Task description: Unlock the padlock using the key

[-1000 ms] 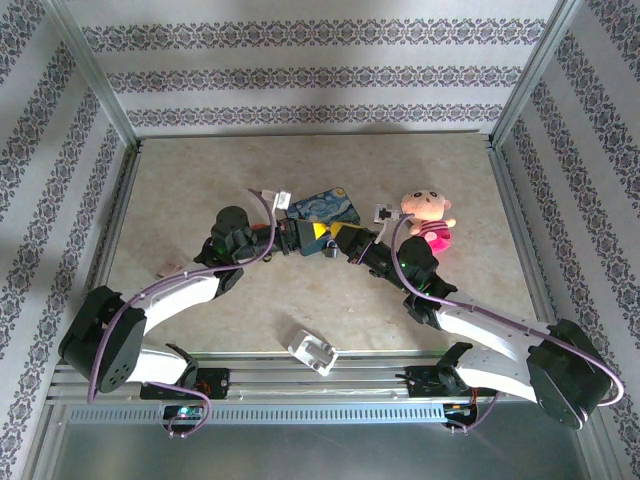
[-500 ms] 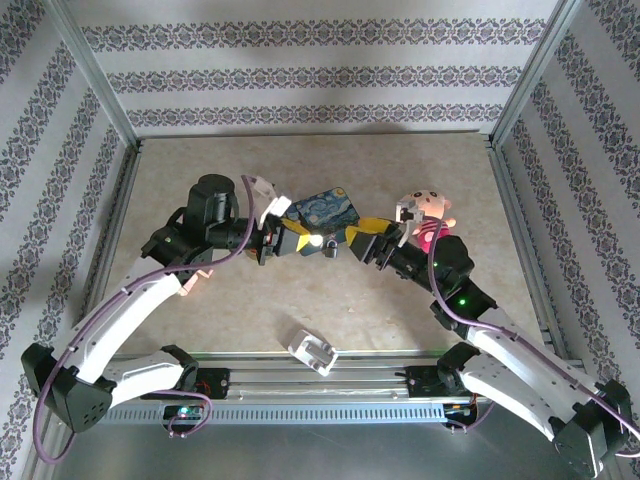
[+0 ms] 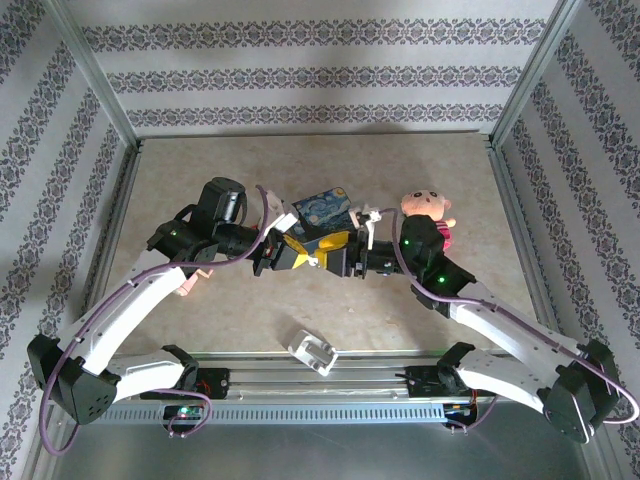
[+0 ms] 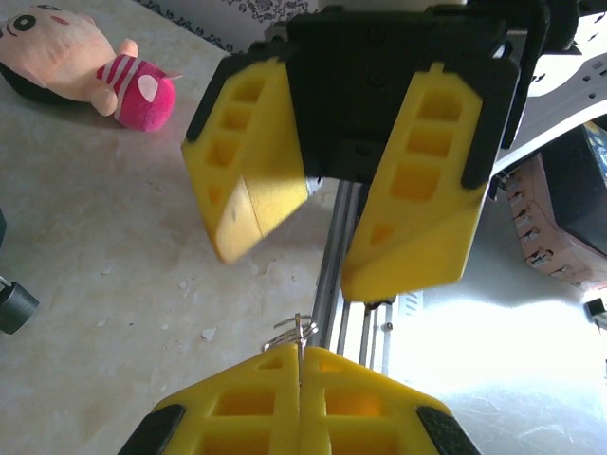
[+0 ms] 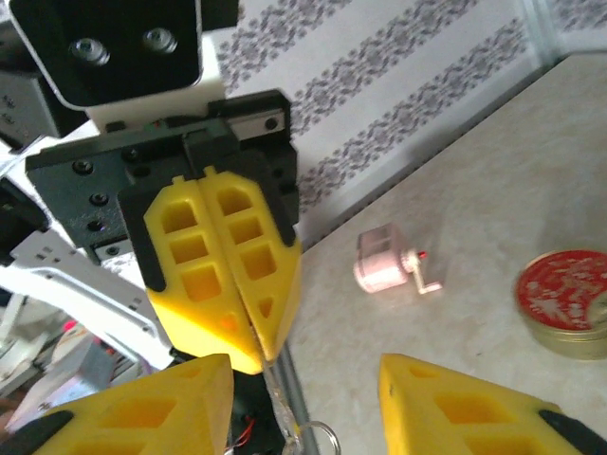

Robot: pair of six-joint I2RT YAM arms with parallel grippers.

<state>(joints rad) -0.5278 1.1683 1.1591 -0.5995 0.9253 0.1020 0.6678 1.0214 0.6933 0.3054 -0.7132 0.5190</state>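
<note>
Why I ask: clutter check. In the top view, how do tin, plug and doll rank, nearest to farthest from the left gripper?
From the left gripper:
1. Tin, just behind.
2. Plug, near edge.
3. Doll, far right.

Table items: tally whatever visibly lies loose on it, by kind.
Blue painted tin: 1
Pink plush doll: 1
White blocky plug: 1
Small pink crank box: 1
Round red-and-gold disc: 1
Small black cylinder: 1
Total: 6
</note>
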